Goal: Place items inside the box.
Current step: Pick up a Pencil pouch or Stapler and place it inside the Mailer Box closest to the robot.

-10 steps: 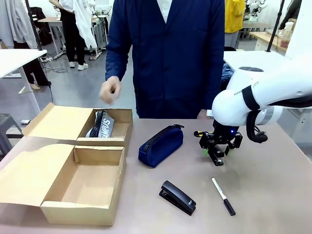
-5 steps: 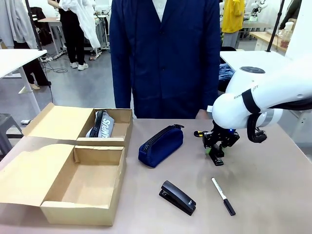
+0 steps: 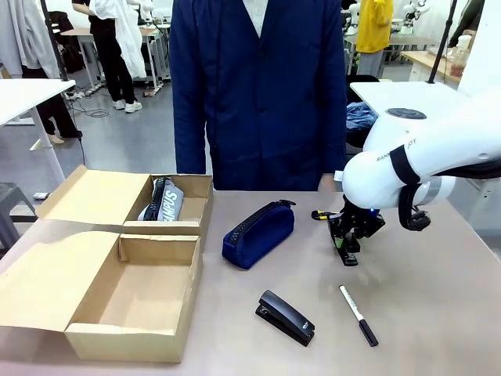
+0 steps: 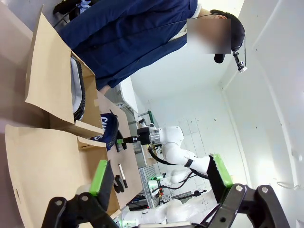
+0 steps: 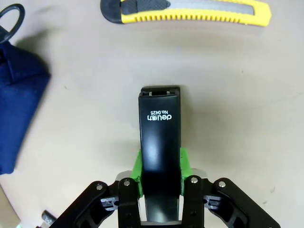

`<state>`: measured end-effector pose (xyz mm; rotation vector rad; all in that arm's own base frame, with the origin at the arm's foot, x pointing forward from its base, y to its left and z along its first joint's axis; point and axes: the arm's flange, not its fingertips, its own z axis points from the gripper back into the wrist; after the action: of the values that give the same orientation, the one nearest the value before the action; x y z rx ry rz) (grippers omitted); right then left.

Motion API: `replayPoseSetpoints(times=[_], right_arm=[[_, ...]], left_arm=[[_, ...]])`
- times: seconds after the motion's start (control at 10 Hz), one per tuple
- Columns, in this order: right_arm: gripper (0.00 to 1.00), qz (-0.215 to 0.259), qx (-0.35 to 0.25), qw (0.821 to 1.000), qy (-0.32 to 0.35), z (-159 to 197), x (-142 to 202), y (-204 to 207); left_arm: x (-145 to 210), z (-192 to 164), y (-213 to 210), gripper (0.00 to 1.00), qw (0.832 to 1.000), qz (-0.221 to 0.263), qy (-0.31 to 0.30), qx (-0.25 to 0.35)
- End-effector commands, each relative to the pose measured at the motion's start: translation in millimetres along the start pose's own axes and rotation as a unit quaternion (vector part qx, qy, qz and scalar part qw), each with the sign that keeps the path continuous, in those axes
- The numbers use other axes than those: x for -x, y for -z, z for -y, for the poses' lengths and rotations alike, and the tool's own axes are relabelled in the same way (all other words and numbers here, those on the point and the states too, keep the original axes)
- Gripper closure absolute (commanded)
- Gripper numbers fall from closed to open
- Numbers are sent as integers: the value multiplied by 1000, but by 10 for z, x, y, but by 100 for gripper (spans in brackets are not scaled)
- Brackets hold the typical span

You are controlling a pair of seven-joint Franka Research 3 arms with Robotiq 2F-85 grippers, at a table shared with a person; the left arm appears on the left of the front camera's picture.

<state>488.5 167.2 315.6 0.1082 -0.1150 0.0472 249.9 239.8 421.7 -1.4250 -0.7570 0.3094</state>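
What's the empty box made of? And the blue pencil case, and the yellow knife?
Empty box: brown cardboard, matte, with folded flaps. Pencil case: probably fabric, dull navy, sagging softly, with a zip. Knife: likely hard plastic, glossy yellow with a ridged edge; its grey strip looks like metal.

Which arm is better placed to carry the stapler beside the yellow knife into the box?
Right: the right gripper is clamped on that stapler. The left gripper hangs open and empty.
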Motion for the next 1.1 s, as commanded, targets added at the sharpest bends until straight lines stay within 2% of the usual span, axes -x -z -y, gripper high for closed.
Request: replayPoseSetpoints(times=[0.0, 0.1, 0.2, 0.3, 0.4, 0.5, 0.6, 0.7, 0.8, 0.9, 1.0], right_arm=[[100, -17, -13, 1000, 18, 57, 179, -348], [100, -40, -34, 998, 37, 110, 407, -781], [100, -42, -49, 996, 58, 160, 787, -1274], [100, -42, -53, 995, 69, 169, 1356, -1695], [100, -53, -55, 995, 62, 123, 1793, -1817], [100, -49, -66, 996, 35, 99, 2027, -1815], [87, -30, -76, 996, 26, 135, 1956, -1755], [87, -68, -54, 995, 45, 77, 1633, -1652], [87, -54, -56, 996, 34, 68, 1857, -1861], [69, -96, -94, 988, 70, -12, 1619, -1681], [69, -89, -127, 983, 99, -498, 1483, -1638]], left_arm=[[17, 15, 11, 0, 1000, 4, 9, 11], [17, 15, 11, 0, 1000, 4, 9, 11], [17, 15, 11, 0, 1000, 4, 9, 11], [17, 15, 11, 0, 1000, 4, 9, 11], [17, 15, 11, 0, 1000, 4, 9, 11], [17, 15, 11, 0, 1000, 4, 9, 11], [17, 15, 11, 0, 1000, 4, 9, 11], [17, 15, 11, 0, 1000, 4, 9, 11], [17, 15, 11, 0, 1000, 4, 9, 11], [17, 15, 11, 0, 1000, 4, 9, 11], [17, 15, 11, 0, 1000, 4, 9, 11]])
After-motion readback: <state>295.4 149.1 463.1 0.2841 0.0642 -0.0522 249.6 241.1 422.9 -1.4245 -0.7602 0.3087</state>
